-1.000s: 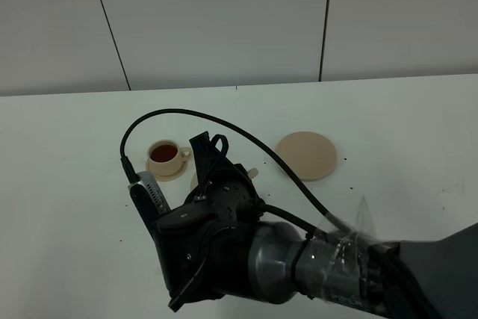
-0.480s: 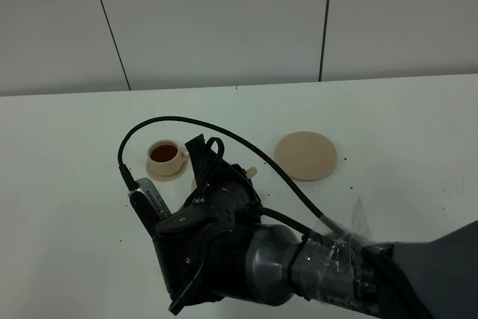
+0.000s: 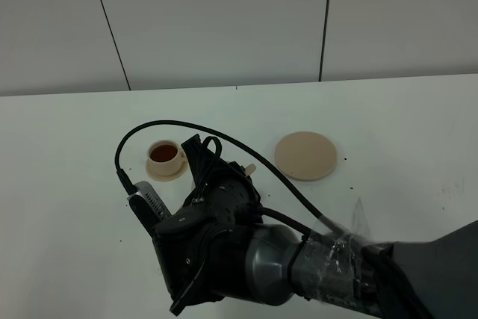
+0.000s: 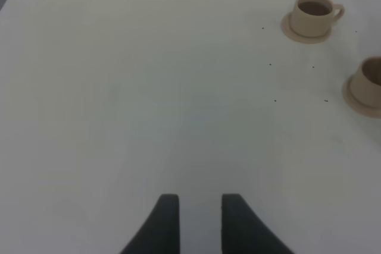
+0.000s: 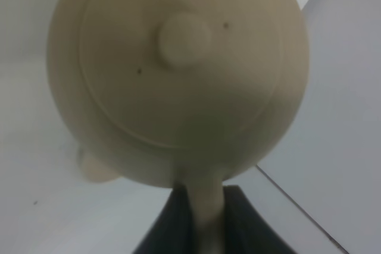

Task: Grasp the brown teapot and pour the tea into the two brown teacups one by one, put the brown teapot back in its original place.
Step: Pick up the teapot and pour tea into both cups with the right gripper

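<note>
1. Exterior high view: nearest the lens, the dark right arm (image 3: pixel 246 259) with its looping black cable (image 3: pixel 224 128) is stretched over the white tabletop (image 3: pixel 67 207). Most of its load is hidden behind it.
2. From the right wrist camera, the right gripper (image 5: pixel 205 218) is seen pinched tight on the loop handle (image 5: pixel 202 190) of the squat round matte tan teapot (image 5: pixel 178 99). The teapot is held up in the air, and its domed lid and knob (image 5: pixel 184 35) are turned toward the lens.
3. From the left wrist camera, the left gripper (image 4: pixel 199 221) is seen with its dark fingers (image 4: pixel 168 224) spread. Only bare white table is seen in the gap.
4. Beyond the arm, a small matte tan teacup (image 3: pixel 164 153) filled with dark tea is set on its small round saucer (image 3: pixel 169 174). In the left wrist view a second matching teacup (image 4: pixel 369 81) is seen near it, apart, on its own saucer and cut by the frame edge.
5. Farther right, the wide flat round tan saucer disc (image 3: pixel 306 155) is laid on the table with its top face fully exposed. The teapot is held off it.
6. Farthest back, a pale panelled wall (image 3: pixel 224 20) is seen.
</note>
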Available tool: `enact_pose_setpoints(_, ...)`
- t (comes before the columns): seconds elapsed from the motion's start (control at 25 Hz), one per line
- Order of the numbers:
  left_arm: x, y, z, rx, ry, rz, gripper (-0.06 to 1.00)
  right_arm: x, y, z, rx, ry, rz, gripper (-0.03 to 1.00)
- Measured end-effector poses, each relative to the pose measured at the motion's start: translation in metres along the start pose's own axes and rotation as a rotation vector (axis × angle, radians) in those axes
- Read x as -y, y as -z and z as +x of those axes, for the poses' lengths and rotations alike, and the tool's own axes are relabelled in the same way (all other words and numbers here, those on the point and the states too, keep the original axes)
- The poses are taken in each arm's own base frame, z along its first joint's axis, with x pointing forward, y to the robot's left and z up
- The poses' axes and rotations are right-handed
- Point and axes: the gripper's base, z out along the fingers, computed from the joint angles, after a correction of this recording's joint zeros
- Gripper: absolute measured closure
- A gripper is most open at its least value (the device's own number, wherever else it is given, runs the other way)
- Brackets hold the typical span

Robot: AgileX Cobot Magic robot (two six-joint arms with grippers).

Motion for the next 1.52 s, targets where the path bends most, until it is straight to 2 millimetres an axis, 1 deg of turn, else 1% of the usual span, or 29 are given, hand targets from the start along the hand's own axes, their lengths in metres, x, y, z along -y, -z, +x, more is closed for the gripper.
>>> enact_pose_setpoints(0.48, 0.0000, 0.0000, 0.0000, 0.000, 0.000, 0.000, 0.70, 0.0038, -0.0002, 0.0014, -0.013, 0.043, 0.040, 0.88)
enact_pose_setpoints(1.52, 0.0000, 0.0000, 0.0000, 0.000, 0.005, 0.000, 0.70, 0.0058, -0.0014, 0.0032, -0.025, 0.119, 0.058, 0.88)
